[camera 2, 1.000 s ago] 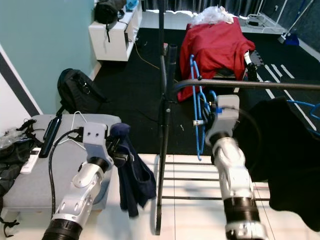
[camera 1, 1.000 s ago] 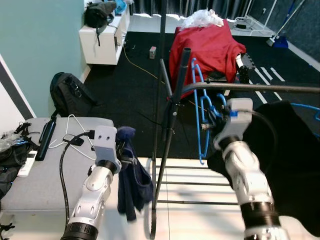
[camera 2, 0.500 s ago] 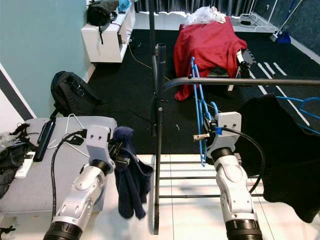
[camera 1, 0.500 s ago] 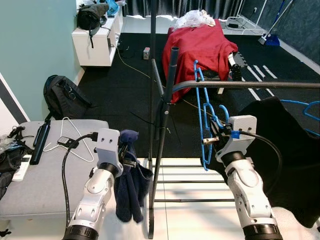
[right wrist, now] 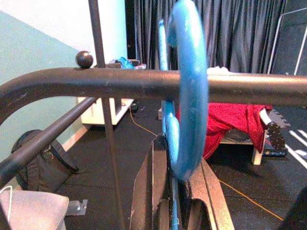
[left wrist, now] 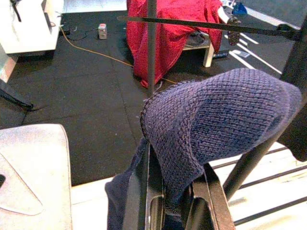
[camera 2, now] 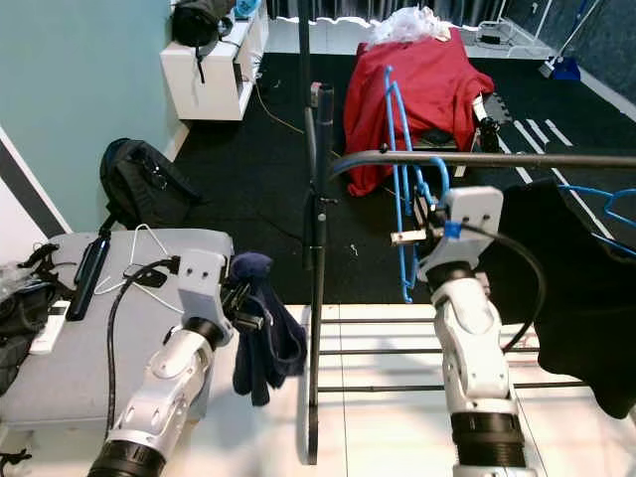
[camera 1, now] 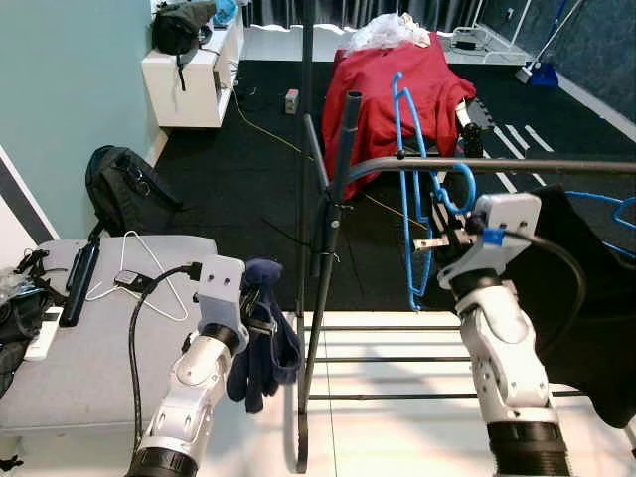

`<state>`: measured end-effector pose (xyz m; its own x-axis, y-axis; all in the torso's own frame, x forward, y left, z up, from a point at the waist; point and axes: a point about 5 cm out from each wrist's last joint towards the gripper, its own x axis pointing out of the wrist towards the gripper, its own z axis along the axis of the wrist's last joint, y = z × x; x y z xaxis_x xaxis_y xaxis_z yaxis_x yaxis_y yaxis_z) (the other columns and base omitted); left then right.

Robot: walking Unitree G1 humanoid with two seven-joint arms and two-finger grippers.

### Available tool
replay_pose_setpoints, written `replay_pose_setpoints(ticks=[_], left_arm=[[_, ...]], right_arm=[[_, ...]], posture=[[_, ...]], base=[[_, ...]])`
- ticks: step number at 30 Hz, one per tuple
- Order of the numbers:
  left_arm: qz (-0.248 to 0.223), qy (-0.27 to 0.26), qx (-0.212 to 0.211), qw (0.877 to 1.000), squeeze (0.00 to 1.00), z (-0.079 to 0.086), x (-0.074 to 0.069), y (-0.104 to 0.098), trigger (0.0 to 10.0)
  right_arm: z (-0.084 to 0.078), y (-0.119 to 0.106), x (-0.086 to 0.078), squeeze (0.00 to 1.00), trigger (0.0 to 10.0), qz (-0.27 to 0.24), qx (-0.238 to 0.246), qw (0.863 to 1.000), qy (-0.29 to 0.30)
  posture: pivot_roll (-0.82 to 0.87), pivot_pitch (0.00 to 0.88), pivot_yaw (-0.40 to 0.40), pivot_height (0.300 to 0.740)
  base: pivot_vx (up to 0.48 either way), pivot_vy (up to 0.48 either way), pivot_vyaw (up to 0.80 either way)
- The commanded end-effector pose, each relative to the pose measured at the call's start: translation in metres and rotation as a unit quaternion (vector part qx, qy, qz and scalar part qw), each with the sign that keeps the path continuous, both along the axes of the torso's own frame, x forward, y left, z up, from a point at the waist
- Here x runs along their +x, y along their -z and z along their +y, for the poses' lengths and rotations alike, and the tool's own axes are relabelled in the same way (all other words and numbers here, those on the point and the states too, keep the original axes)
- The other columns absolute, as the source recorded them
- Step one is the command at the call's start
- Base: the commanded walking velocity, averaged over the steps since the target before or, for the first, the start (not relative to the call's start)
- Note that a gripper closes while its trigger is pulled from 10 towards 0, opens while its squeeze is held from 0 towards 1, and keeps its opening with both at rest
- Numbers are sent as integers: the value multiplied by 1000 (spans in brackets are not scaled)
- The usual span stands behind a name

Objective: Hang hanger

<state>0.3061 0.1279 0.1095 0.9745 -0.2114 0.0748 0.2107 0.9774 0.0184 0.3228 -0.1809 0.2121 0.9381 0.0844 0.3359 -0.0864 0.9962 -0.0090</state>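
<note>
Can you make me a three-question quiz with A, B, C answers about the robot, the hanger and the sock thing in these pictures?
1. Where is the hook of the blue hanger?
A. On the floor
B. At the black clothes rail
C. On the grey bench

2. What colour is the knitted cloth in the left gripper?
A. Dark blue
B. Yellow
C. White

3. What is the right gripper doing?
A. Hanging open
B. Holding a bag
C. Gripping the blue hanger

Answers: 1 B, the right wrist view shows the hook curling across the rail. 2 A, the left wrist view shows navy knit. 3 C, its fingers close on the hanger.
</note>
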Motion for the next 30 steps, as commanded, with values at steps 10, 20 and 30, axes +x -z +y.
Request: replay_pose_setpoints(ticks=[10, 20, 30], left_arm=[[-7, 23, 12, 1000, 0, -5, -3, -1, 10000], [2, 33, 18, 999, 0, -6, -5, 3, 10000], [12, 51, 26, 998, 0, -8, -8, 7, 10000]], right_arm=[[-15, -23, 15, 0, 10000, 41, 30, 999, -6], [-11, -19, 26, 0, 10000, 108, -8, 993, -48], [-14, -17, 27, 0, 10000, 152, -4, 988, -26]], posture=[[-135, 65, -42, 740], [-130, 64, -52, 740], [-128, 72, -52, 740]], base=[[0, 0, 0], [0, 0, 0], [0, 0, 0]])
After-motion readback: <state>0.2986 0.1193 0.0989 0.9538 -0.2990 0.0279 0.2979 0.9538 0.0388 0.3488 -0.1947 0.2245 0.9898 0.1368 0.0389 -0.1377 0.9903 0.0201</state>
